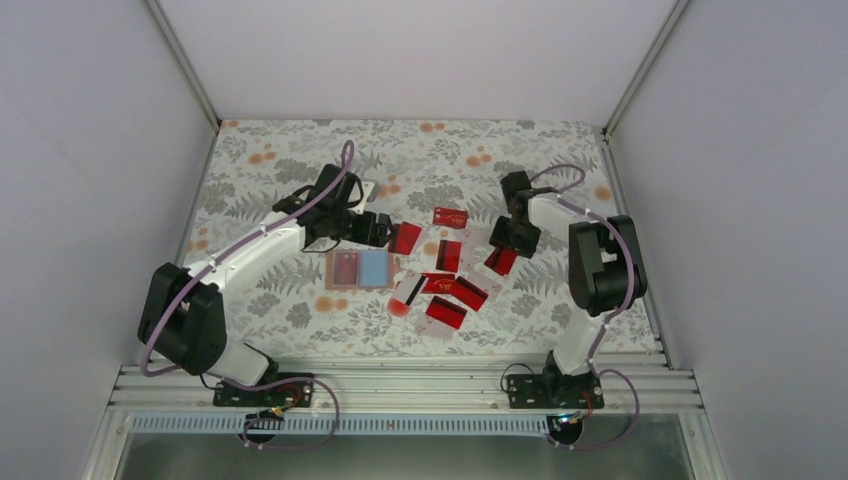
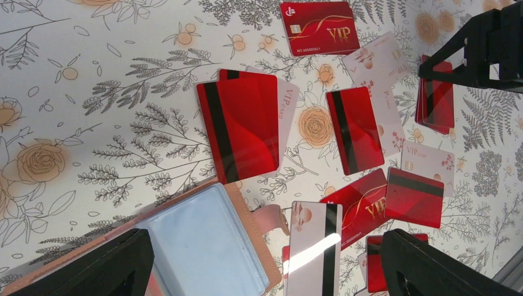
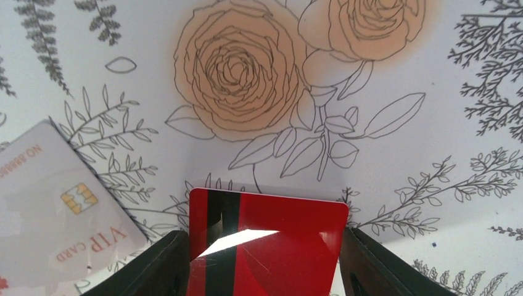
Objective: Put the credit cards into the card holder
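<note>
The right claw (image 1: 503, 250) pinches a red card (image 3: 271, 259), seemingly across its long edges. The open card holder (image 1: 358, 270) lies leftward, nearer the left claw (image 1: 385, 232), which is spread wide.

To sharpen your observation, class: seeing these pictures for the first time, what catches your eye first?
Glossy red cards lie scattered mid-table on the floral cloth. Left of them sits the open card holder, pale blue inside. The right tool grips one red card.
</note>
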`<action>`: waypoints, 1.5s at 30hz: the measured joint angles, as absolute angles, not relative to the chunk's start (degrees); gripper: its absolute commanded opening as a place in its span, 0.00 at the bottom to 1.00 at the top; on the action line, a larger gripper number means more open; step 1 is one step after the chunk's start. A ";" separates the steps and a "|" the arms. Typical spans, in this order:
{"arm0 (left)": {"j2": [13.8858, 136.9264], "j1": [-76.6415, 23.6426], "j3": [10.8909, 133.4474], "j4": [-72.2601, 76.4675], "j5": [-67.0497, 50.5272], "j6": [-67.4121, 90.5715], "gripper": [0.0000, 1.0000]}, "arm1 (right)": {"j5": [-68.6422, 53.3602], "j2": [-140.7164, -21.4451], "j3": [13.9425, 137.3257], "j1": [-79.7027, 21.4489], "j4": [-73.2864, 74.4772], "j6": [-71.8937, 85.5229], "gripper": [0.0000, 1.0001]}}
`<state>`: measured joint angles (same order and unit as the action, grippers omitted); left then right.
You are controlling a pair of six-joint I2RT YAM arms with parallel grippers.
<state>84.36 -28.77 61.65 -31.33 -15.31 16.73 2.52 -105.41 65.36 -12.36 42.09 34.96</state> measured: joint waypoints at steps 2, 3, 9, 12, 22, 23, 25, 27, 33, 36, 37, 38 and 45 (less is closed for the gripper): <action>84.36 -28.77 61.65 -31.31 -15.35 16.75 0.92 | 2.07 -105.25 65.34 -12.47 42.76 34.17 0.60; 84.36 -28.77 61.60 -31.31 -15.40 16.75 0.92 | 1.83 -105.21 65.36 -12.47 43.18 33.82 0.60; 84.36 -28.77 61.58 -31.27 -15.73 16.91 0.92 | -0.10 -104.99 65.82 -12.84 47.59 32.67 0.60; 84.36 -28.77 61.58 -30.92 -15.77 17.02 0.92 | -1.02 -104.86 66.41 -13.17 50.09 32.45 0.60; 84.07 -28.77 61.58 -30.22 -17.23 17.17 0.92 | -3.68 -101.27 70.43 -13.61 54.22 32.32 0.60; 84.07 -28.77 61.58 -30.06 -17.58 17.17 0.92 | -4.08 -101.01 70.94 -13.63 54.48 32.32 0.59; 84.07 -28.77 61.58 -29.58 -18.63 17.17 0.91 | -4.89 -100.60 71.66 -13.80 54.83 32.36 0.60; 84.07 -28.77 61.58 -28.77 -20.67 17.19 0.90 | -6.04 -100.22 72.53 -14.24 55.24 32.53 0.60; 84.12 -28.77 61.98 -25.36 -30.55 18.52 0.82 | -9.72 -98.80 76.25 -16.21 55.33 32.95 0.60; 84.95 -28.77 64.29 -24.03 -37.19 19.40 0.77 | -11.57 -97.41 78.96 -16.97 55.33 33.01 0.60; 85.69 -28.77 65.52 -23.20 -39.68 19.88 0.75 | -12.05 -97.19 79.77 -17.15 55.29 33.06 0.60; 86.59 -28.77 66.78 -22.26 -42.04 20.34 0.73 | -12.53 -96.82 80.62 -17.37 55.09 33.17 0.60; 91.98 -28.80 70.72 -18.57 -50.94 22.26 0.67 | -15.27 -94.24 82.91 -18.65 54.96 34.33 0.59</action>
